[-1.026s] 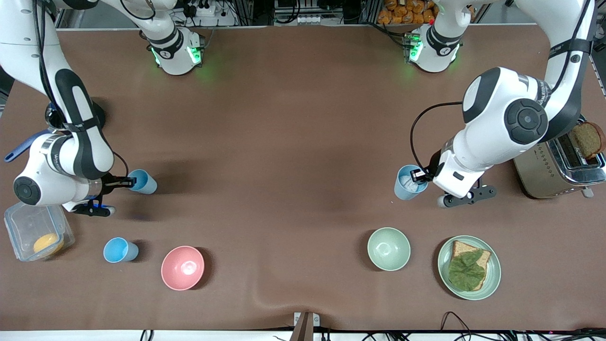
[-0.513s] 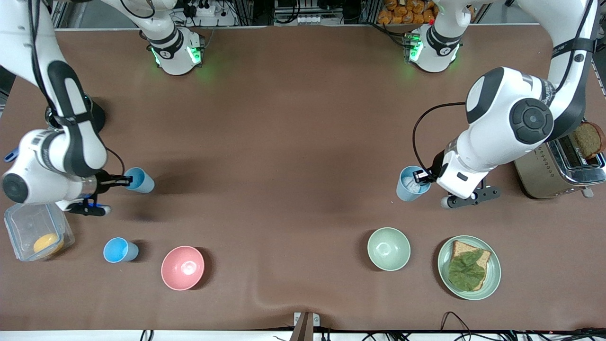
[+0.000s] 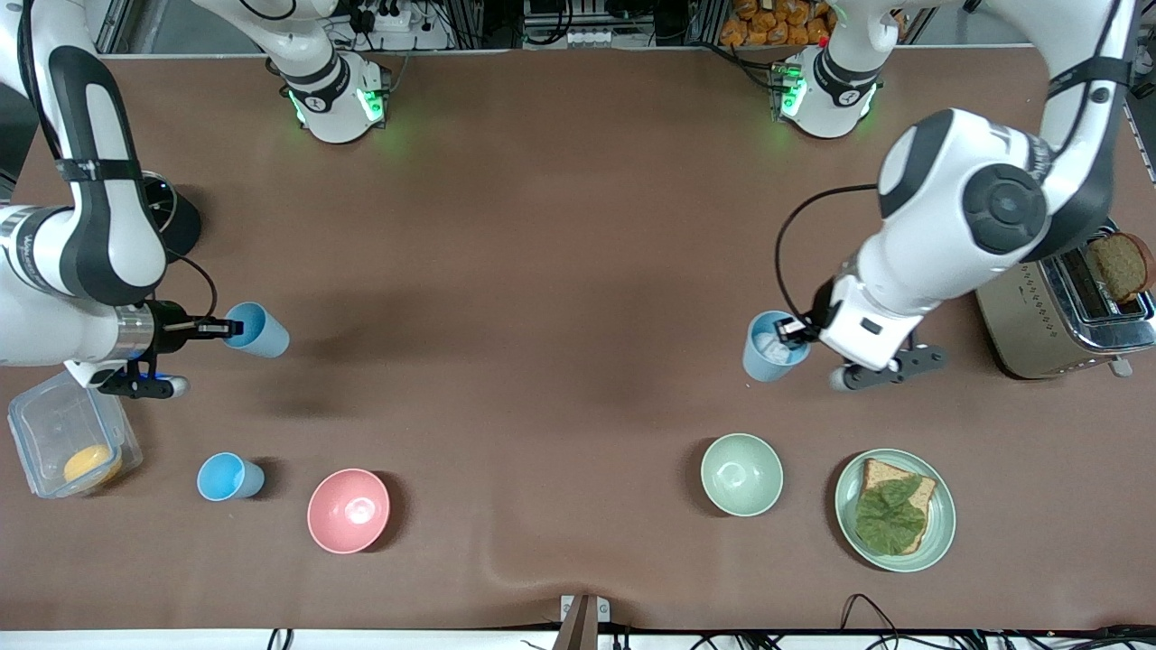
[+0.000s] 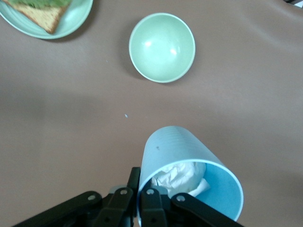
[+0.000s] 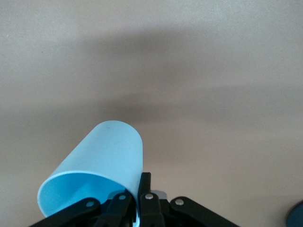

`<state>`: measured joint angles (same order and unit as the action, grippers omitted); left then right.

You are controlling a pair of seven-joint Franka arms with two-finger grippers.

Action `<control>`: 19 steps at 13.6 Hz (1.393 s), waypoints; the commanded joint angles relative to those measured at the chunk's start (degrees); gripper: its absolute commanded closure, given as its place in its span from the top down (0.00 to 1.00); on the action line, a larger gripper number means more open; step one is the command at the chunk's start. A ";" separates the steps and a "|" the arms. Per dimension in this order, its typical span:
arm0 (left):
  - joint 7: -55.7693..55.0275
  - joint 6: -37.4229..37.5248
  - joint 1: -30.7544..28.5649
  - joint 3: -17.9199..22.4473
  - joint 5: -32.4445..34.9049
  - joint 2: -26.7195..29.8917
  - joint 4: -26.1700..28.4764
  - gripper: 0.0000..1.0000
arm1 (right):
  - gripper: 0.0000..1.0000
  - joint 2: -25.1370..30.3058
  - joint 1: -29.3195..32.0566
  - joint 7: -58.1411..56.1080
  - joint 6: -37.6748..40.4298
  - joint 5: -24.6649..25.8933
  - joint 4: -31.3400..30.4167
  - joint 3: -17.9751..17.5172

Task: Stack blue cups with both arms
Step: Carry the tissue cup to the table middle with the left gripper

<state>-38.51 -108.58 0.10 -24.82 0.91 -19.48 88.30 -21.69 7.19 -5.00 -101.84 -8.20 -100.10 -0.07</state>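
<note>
both arms loaded, each with a cup lifted off the counter [image 3: 560,271].

right hand [image 3: 221,329] at middle left of the front frame, over bare counter — clamped on the rim of a sky-blue cup [image 3: 257,329], one finger inside and one outside, cup tilted with its base pointing toward frame centre. same grip in the right wrist frame: right hand [image 5: 142,198] low in the picture, cup wall [image 5: 102,161] pinched at the lip.

left hand [image 3: 795,329] at middle right of the front frame, likewise shut on the rim of the duller grey-blue cup [image 3: 768,348]. from the left wrist frame, left hand [image 4: 142,196] pinching the lip, crumpled white paper [image 4: 177,176] sitting inside that cup [image 4: 189,165].

a third blue cup [image 3: 228,477] upright at lower left, beside the pink bowl [image 3: 349,510]; pale-green bowl [image 3: 741,474] and sandwich plate [image 3: 935,533] at lower right; toaster [image 3: 1039,316] at the right edge; clear tub [image 3: 36,424] at the left edge.

risks, judged from here — a thin rim pinch on a tapered plastic wall, so likely to swivel or slip during the carry toward centre. paper wad likely to block full nesting if the grey-blue cup ends up as the outer one. both cups tilted, so poor alignment could jam rim against rim. the two arms, meeting mid-counter, could collide.
</note>
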 commanded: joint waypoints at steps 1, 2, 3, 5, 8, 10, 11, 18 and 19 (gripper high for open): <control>-4.28 1.36 2.09 -0.05 -0.82 -0.12 -1.20 0.00 | 0.00 -0.19 0.46 -0.97 0.50 -1.38 0.70 0.33; -5.07 1.36 2.19 -0.05 -0.91 -0.30 -1.20 0.00 | 0.00 -0.37 0.63 -1.06 0.33 -1.29 0.70 0.42; -6.48 1.36 3.06 -0.05 -0.82 -0.30 -1.20 0.00 | 0.00 -0.55 0.90 -1.50 0.06 -1.03 0.79 0.42; -9.29 1.36 4.47 -0.05 -0.82 -0.65 -1.20 0.00 | 0.00 -0.72 1.16 -2.55 -0.29 -0.94 0.79 0.42; -10.44 1.27 4.91 -0.05 -0.82 -0.91 -1.20 0.00 | 0.00 -0.72 1.16 -2.64 -0.47 -0.68 0.79 0.51; -10.44 1.27 5.70 -0.05 -0.82 -1.18 -1.20 0.00 | 0.00 -0.81 1.51 -2.64 -0.47 -0.68 0.79 0.51; -10.44 1.27 5.70 -0.05 -0.82 -1.27 -1.20 0.00 | 0.00 -0.81 1.51 -2.64 -0.47 -0.68 0.79 0.51; -10.44 1.27 5.61 0.04 -0.38 -1.97 -0.68 0.00 | 0.00 -0.72 1.25 -2.38 -0.21 -0.94 1.48 0.51; -10.53 1.18 5.70 0.04 -0.47 -2.06 -0.68 0.00 | 0.00 -0.72 1.16 -1.95 -0.03 -1.03 1.58 0.51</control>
<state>-48.20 -108.16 5.41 -24.80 0.91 -21.45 88.27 -22.13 7.86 -6.54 -102.64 -8.20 -99.88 0.77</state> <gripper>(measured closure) 0.965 0.956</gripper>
